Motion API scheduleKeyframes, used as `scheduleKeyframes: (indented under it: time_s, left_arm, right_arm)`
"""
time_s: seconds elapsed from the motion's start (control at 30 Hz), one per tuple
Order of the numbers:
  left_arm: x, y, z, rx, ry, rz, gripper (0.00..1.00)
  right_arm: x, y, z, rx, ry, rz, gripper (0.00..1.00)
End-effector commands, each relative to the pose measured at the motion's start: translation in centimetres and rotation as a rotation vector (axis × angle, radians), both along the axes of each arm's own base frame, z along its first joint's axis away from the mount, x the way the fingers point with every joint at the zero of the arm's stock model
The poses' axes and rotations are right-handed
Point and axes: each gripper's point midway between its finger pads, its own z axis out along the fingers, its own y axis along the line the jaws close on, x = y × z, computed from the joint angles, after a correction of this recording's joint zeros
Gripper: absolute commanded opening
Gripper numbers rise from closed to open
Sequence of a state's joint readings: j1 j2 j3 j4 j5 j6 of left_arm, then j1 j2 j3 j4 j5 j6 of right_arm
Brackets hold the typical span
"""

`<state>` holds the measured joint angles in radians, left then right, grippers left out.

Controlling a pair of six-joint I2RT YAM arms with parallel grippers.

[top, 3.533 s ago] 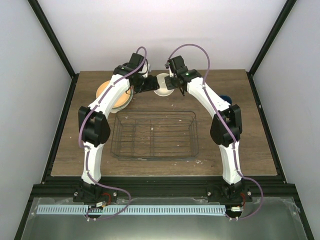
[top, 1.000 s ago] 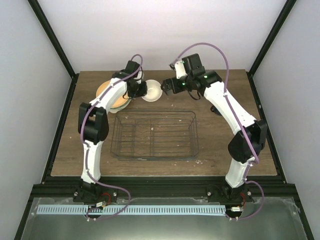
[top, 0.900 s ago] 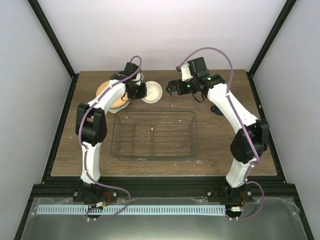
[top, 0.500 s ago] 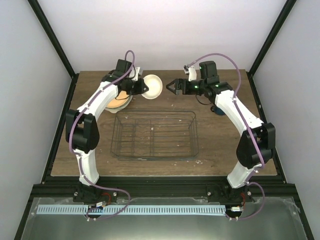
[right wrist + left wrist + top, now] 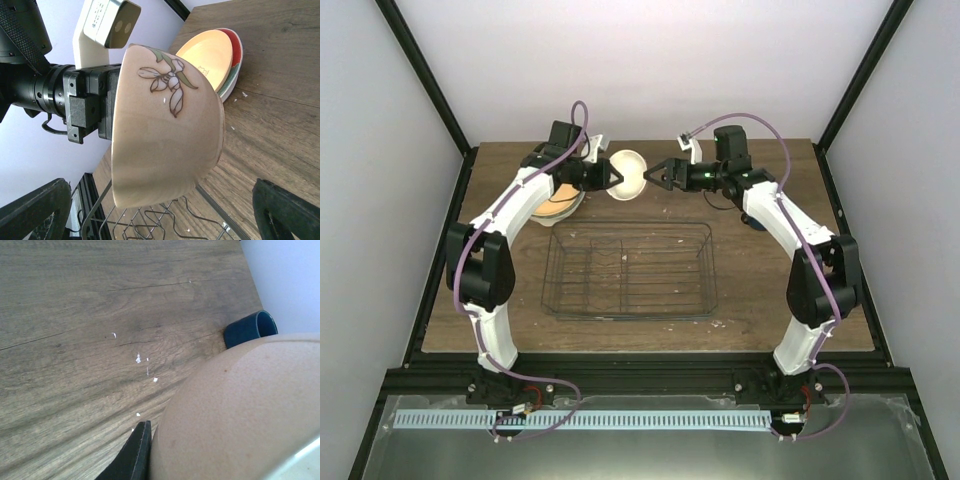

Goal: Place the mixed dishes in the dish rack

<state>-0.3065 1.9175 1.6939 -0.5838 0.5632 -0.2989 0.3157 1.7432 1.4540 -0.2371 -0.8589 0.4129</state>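
Cream bowl (image 5: 628,175) hangs in the air past the dish rack's (image 5: 705,270) 12 o'clock, tipped on edge. From overhead the left gripper (image 5: 610,177) is clenched on its rim and the right gripper (image 5: 662,177) faces it from 3 o'clock, jaws spread, just apart. The plate stack (image 5: 555,203) sits at the rack's 10 o'clock and the rack holds nothing. In the left wrist view the bowl's wall fills the 5 o'clock corner against one dark finger (image 5: 134,455), with the dark blue mug (image 5: 250,328) upright behind. In the right wrist view the bowl's flower side faces the camera between wide-open fingers (image 5: 35,210), probably for a handover or an on-edge slot. Against 3.5 s back, the bowl then was in the right gripper; it is now in the left and the right arm has swung out.
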Motion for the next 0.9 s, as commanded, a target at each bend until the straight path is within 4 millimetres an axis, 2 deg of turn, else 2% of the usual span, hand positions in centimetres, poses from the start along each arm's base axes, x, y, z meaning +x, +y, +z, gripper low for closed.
scheduleKeyframes:
  time_s: [0.0, 0.37, 0.73, 0.87]
  left_arm:
    - [-0.5, -1.1, 4.5, -0.078, -0.118, -0.064, 0.00]
    - [-1.5, -2.6, 4.8, -0.109, -0.117, -0.115, 0.00]
    - [-2.1, -4.0, 4.3, -0.126, -0.105, -0.153, 0.00]
    - [-2.0, -3.9, 4.1, -0.120, -0.104, -0.149, 0.00]
  right_arm:
    - [0.5, 0.2, -0.1, 0.032, -0.002, 0.024, 1.00]
    - [0.3, 1.7, -1.6, 0.097, 0.043, 0.088, 1.00]
    - [-0.5, 3.8, -0.8, 0.140, 0.015, 0.150, 1.00]
    - [-0.9, 4.2, -0.7, 0.139, 0.016, 0.167, 0.93]
